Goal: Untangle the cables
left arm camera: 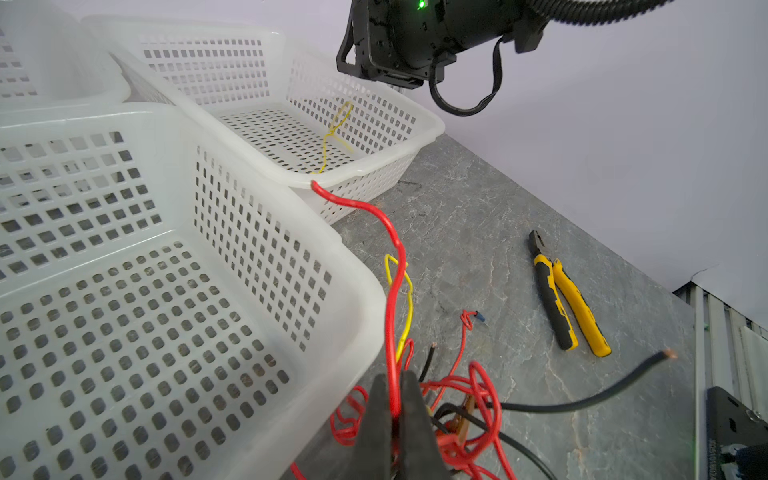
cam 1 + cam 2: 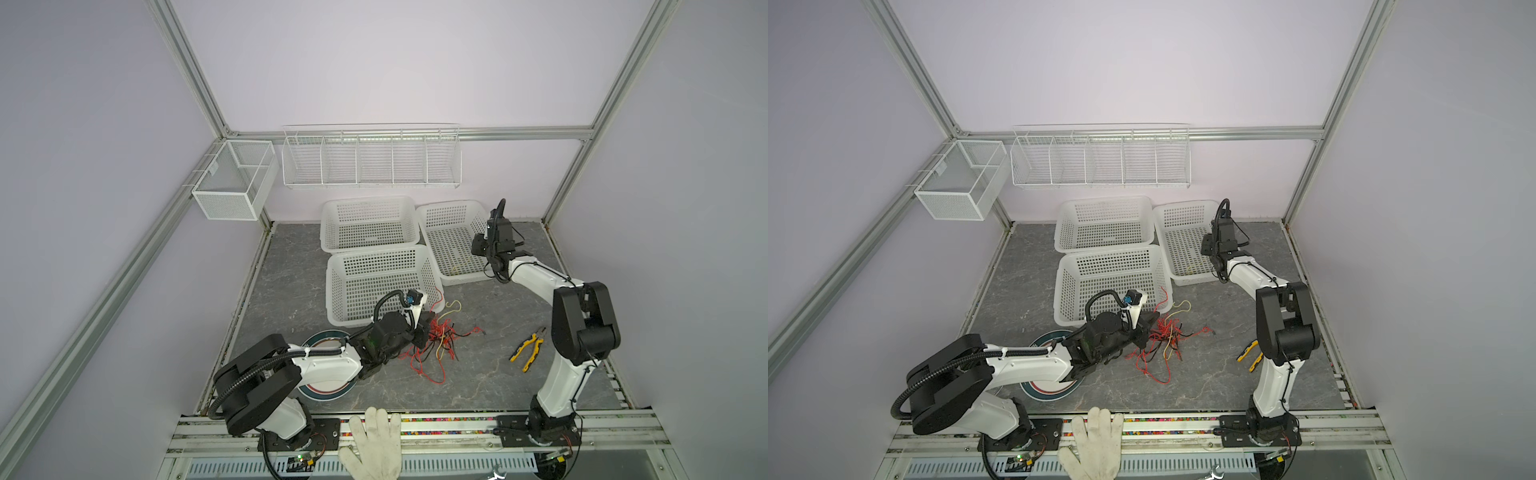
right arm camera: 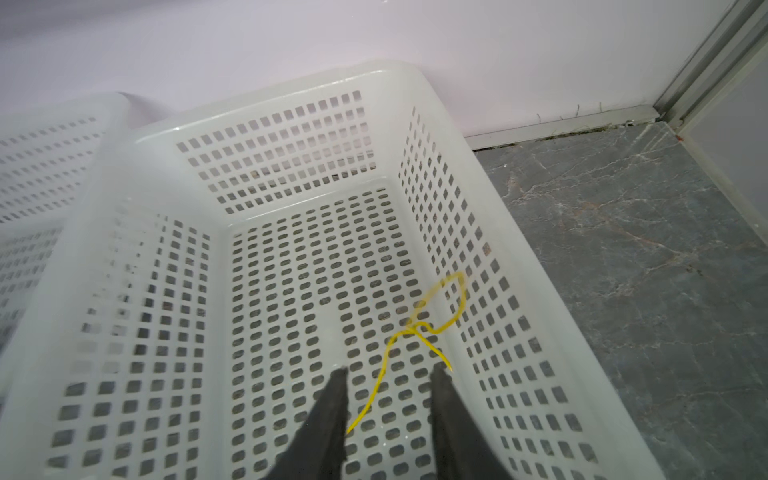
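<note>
One yellow cable (image 3: 411, 329) lies sorted; the tangle (image 2: 436, 338) sits on the table.
Right gripper (image 3: 388, 374) hangs released over the basket (image 3: 266, 85) holding it, while left gripper (image 1: 395, 384) pinches a red cable (image 1: 392, 257). Pulling hard could cinch knots or drag the heap.

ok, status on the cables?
Left gripper shut on red cable. Right gripper open above basket, yellow cable loose inside. Tangle on table, pliers apart.

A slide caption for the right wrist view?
Open right gripper above a yellow cable in a white basket.
</note>
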Controlling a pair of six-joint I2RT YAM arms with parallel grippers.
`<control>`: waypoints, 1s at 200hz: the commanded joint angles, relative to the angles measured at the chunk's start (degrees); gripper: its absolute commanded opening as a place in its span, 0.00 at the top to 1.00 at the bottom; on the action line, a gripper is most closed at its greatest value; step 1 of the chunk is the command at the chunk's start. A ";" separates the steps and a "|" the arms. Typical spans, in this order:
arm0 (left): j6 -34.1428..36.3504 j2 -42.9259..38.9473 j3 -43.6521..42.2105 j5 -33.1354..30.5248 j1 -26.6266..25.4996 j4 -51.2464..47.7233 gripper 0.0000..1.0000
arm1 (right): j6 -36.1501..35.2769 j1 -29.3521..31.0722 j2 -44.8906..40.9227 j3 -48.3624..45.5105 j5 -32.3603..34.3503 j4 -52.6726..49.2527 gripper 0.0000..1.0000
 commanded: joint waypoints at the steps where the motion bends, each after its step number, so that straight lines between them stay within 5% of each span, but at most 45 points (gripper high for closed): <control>1: -1.25 0.91 0.97 0.50 0.03 2.56 1.00 | -1.51 -0.16 -5.42 -1.52 -2.25 -3.53 0.43; 22: -1.25 0.58 0.58 0.68 -0.06 3.09 1.00 | -2.48 -0.18 -8.21 -1.95 -5.36 -4.52 0.26; 43: -1.08 0.01 0.21 0.77 -0.13 3.31 1.00 | -3.02 -0.09 -10.67 -1.38 -10.61 -7.40 0.20; 122: -1.28 -1.00 -0.50 1.64 -0.48 4.52 1.00 | -1.18 5.59 -24.64 -13.84 -20.42 -12.55 0.19; 200: -0.75 -0.84 1.00 2.87 -0.59 4.68 1.00 | 5.18 9.90 -41.53 -33.01 -15.96 -17.10 0.21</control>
